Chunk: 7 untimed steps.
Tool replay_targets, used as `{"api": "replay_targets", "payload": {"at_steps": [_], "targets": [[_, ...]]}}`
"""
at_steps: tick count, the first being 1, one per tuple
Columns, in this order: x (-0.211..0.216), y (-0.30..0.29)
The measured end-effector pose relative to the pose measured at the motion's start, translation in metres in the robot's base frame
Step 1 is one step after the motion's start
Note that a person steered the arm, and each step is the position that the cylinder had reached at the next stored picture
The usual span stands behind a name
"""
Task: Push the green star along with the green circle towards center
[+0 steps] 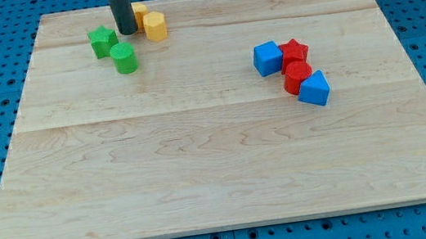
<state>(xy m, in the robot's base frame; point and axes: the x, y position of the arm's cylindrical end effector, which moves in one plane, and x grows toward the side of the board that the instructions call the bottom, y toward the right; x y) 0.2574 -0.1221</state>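
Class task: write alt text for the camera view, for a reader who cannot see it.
My tip rests at the wooden board's top left, beside a green star, green circle and two yellow blocks. Two blue blocks and two red blocks cluster at the right.

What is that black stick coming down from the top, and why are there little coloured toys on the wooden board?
The black stick is a robot arm's rod. It holds nothing; it only pushes. My tip rests on the wooden board near the view's top left, just right of the green star, above the green circle, and left of two yellow blocks. On the view's right sit a blue cube, a red star, another red block and a second blue block, bunched together. There is one picture, from a camera looking down at the board. The job is sliding both green pieces to the middle.
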Motion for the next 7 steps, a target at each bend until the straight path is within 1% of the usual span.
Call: {"api": "replay_targets", "payload": {"at_steps": [1, 2, 4, 5, 6, 7], "targets": [[0.0, 0.0], [0.0, -0.029], [0.0, -0.04], [-0.009, -0.04], [-0.028, -0.048], [-0.028, -0.048]]}}
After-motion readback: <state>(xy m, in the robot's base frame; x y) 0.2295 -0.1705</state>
